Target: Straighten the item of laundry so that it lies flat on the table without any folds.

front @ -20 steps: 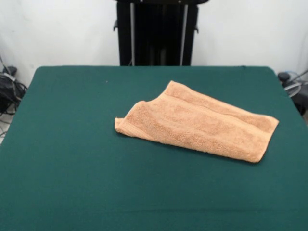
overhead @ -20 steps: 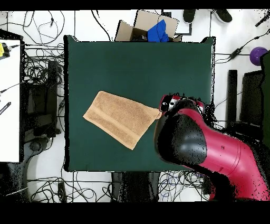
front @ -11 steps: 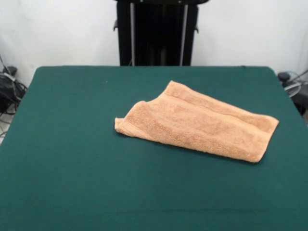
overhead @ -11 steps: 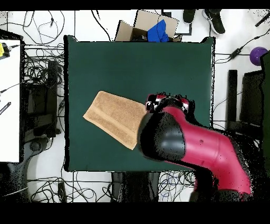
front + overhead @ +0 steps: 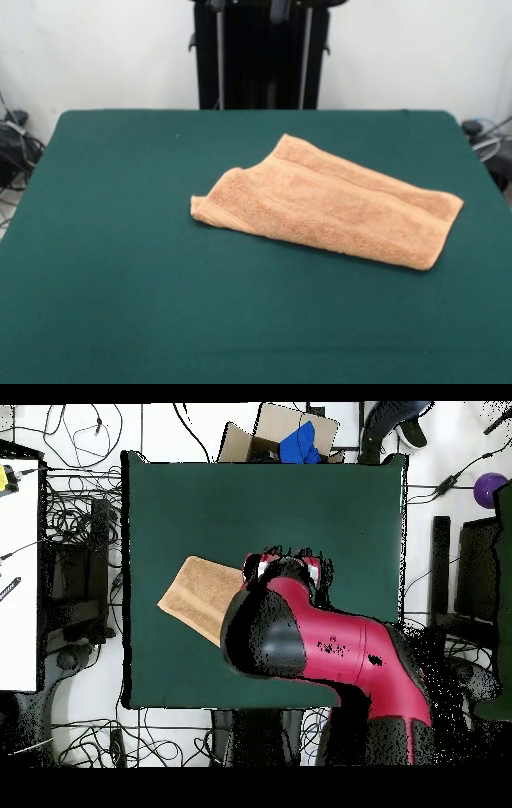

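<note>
Gripper (image 5: 244, 6): only two dark tips show at the top edge of the front view, high above the table (image 5: 120, 240); can't tell if open or closed. In the overhead view the gripper itself shows at the arm's top end; red/black arm w/ its wrist end reaches from the bottom edge over the table's middle, covering much of the towel.

Towel (image 5: 328, 200), rel. to the gripper: in the front view it lies well below the tips & a bit right of them, not touching; nothing is in contact w/ the cloth. In the overhead view the arm's wrist end sits over the towel's right part; only the towel's (image 5: 195, 594) left portion sticks out from beneath the arm's outline, toward the table's left edge.

Towel state: light orange-tan terry, lying on the dark green top, set diagonal to the table's edges. Not fully flat: in the front view its left end is folded over, w/ a doubled layer & a rolled edge at the left corner. A woven hem band runs along the far long side. Right end lies flat, corners square. No tag visible.

Beyond the table: cables on the floor on both sides, a cardboard box (image 5: 270, 432) w/ sth blue in it past the table's top edge in the overhead view, a purple ball (image 5: 490, 487) at the right.
</note>
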`<action>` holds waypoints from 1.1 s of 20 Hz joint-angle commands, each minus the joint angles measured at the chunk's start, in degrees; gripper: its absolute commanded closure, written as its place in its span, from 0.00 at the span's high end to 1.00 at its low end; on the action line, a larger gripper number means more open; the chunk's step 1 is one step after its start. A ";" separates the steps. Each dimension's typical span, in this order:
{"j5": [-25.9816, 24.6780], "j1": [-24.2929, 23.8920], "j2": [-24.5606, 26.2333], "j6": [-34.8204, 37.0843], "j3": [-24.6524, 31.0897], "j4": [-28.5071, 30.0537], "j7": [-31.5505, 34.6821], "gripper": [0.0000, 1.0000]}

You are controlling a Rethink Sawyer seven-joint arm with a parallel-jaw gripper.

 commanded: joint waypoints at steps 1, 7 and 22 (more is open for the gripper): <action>-1.03 -0.16 5.66 -5.32 0.25 2.93 9.02 1.00; -0.70 0.43 5.81 -5.85 -0.50 2.93 9.00 1.00; -0.31 0.96 7.48 -8.04 -0.74 2.44 10.00 1.00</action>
